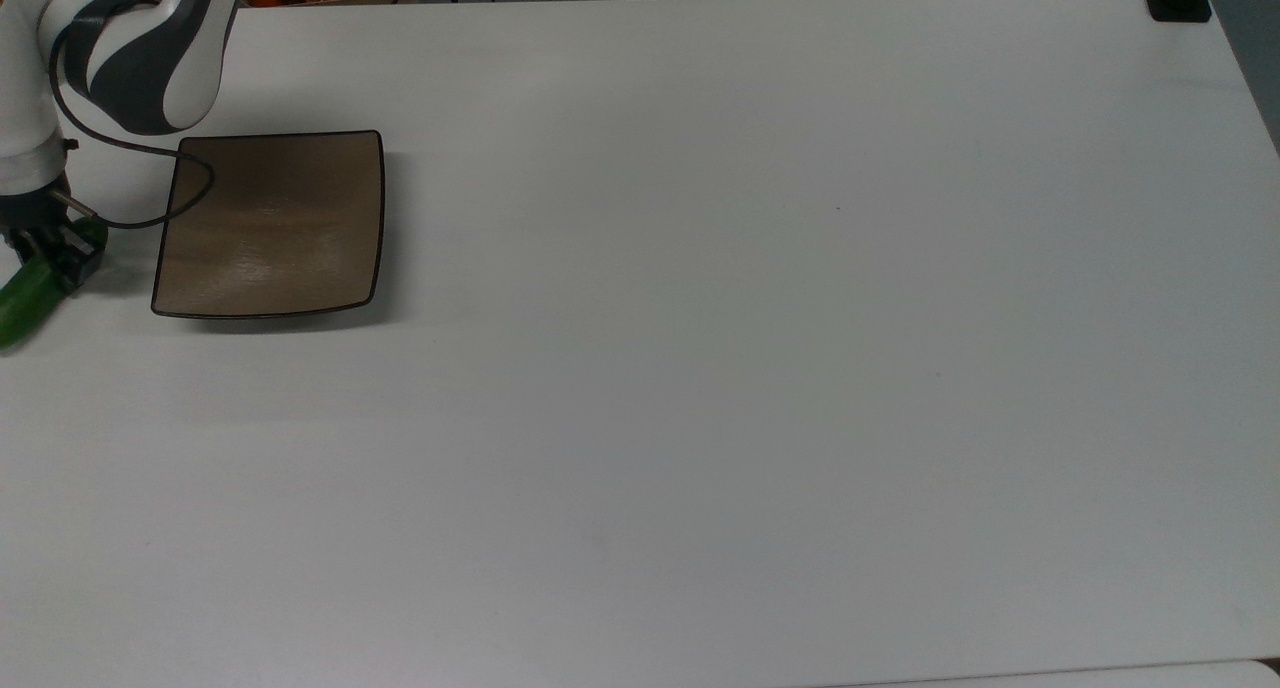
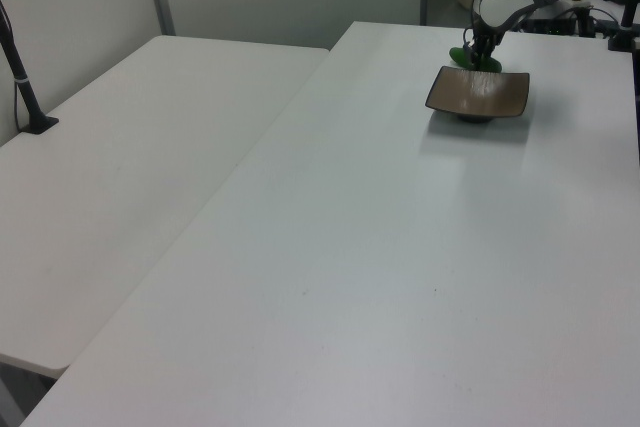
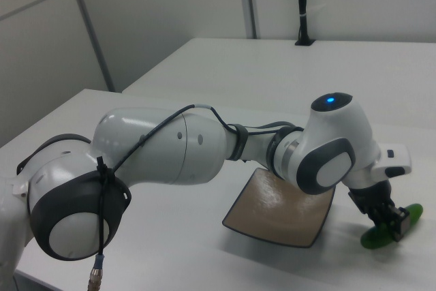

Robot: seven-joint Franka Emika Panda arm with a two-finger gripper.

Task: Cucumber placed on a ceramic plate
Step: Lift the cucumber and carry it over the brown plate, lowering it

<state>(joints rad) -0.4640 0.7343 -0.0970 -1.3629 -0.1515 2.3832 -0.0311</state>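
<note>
Your cucumber (image 1: pixel 25 303) lay on the white counter (image 1: pixel 700 368), just off the ceramic plate (image 1: pixel 270 228) on the top view's left, apart from the plate's rim and not on it. In the top view its long axis ran diagonally, one rounded end pointing toward the lower left at the frame's edge, the other toward the upper right, where a small green tip showed past the pincer (image 1: pixel 55 253). In the right view the cucumber (image 3: pixel 383 235) sat to the plate's right (image 3: pixel 286 210), its near end pointing toward the right view's lower left.

The pincer was down over the cucumber's upper-right half, and in the right view (image 3: pixel 394 221) its dark fingers straddled the green body. The fingers had clenched on the cucumber.

Part of the cucumber was hidden under the pincer in the top view, and its lower-left end was close to being cut off by the frame. In the left view the cucumber (image 2: pixel 462 56) showed as a small green patch behind the plate (image 2: pixel 478 93), partly covered by the pincer (image 2: pixel 482 51), too small for its direction to be read. The arm's black cable (image 1: pixel 150 183) drooped over the plate's corner on the top view's left.
</note>
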